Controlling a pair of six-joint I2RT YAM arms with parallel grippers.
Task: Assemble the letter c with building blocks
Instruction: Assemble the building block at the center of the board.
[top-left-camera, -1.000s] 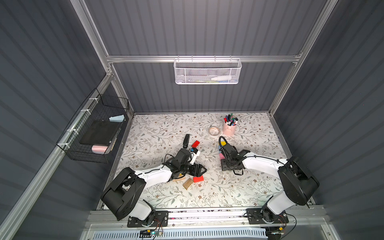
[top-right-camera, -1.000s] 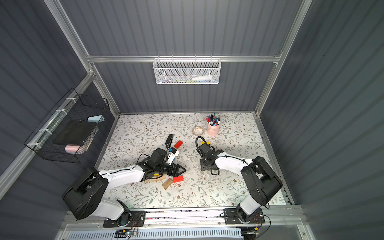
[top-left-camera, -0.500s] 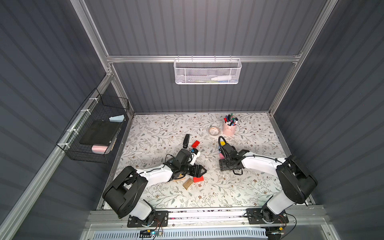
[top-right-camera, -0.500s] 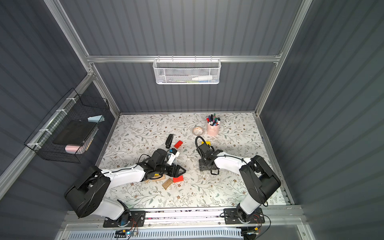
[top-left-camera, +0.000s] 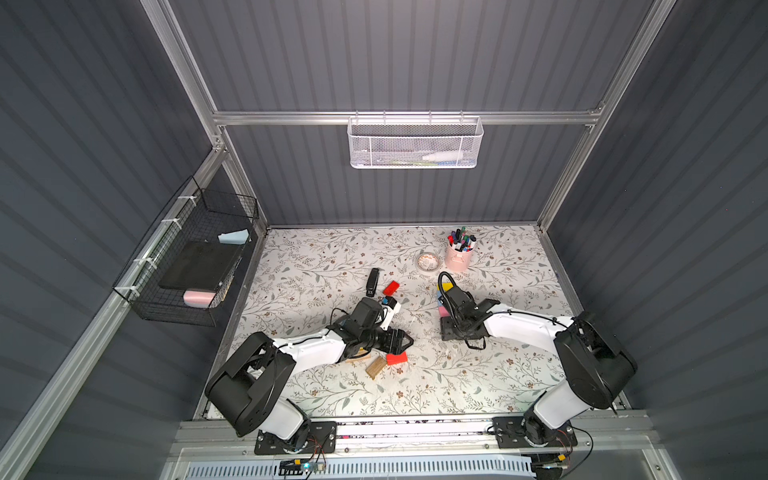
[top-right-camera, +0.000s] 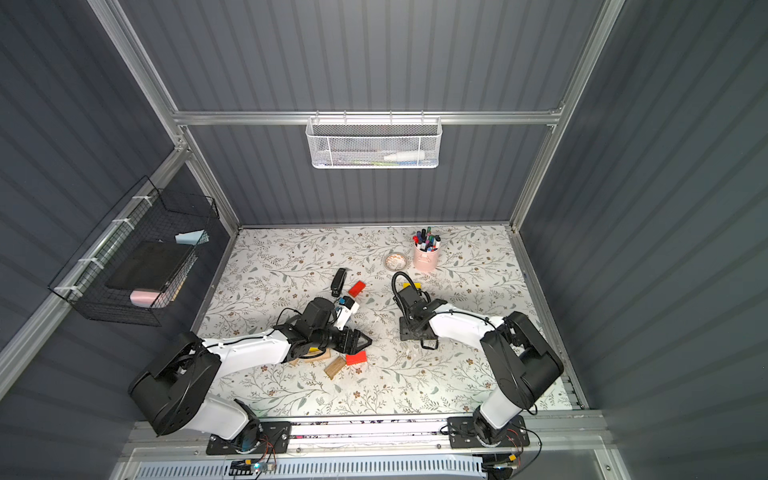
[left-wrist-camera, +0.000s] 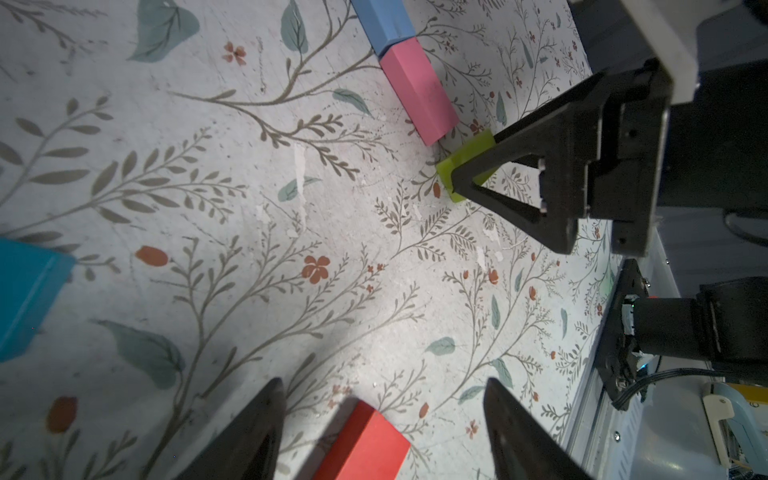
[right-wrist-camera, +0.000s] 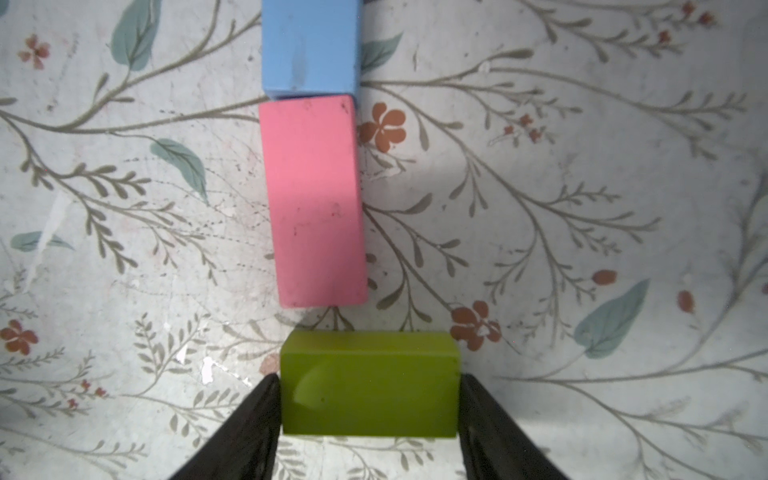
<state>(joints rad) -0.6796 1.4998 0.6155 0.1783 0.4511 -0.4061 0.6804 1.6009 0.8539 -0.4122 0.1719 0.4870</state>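
Note:
In the right wrist view a blue block (right-wrist-camera: 309, 45) and a pink block (right-wrist-camera: 316, 199) lie end to end. A lime green block (right-wrist-camera: 370, 382) lies crosswise just past the pink one, and my right gripper's fingers are at its two ends. In a top view a yellow block (top-left-camera: 446, 286) lies beyond the blue one, and the right gripper (top-left-camera: 448, 328) hides the green block. My left gripper (left-wrist-camera: 384, 384) stands open over a red block (left-wrist-camera: 365, 444) without touching it. In a top view a wooden block (top-left-camera: 376, 367) lies beside that red block (top-left-camera: 396, 358).
A black stapler (top-left-camera: 373, 281) and a second red block (top-left-camera: 390, 287) lie behind the left arm. A teal block (left-wrist-camera: 25, 299) shows in the left wrist view. A pink pen cup (top-left-camera: 458, 255) and a small round dish (top-left-camera: 428, 262) stand at the back.
The left gripper has stayed where it was above the red block. The right arm has stayed almost where it was, over the green block.

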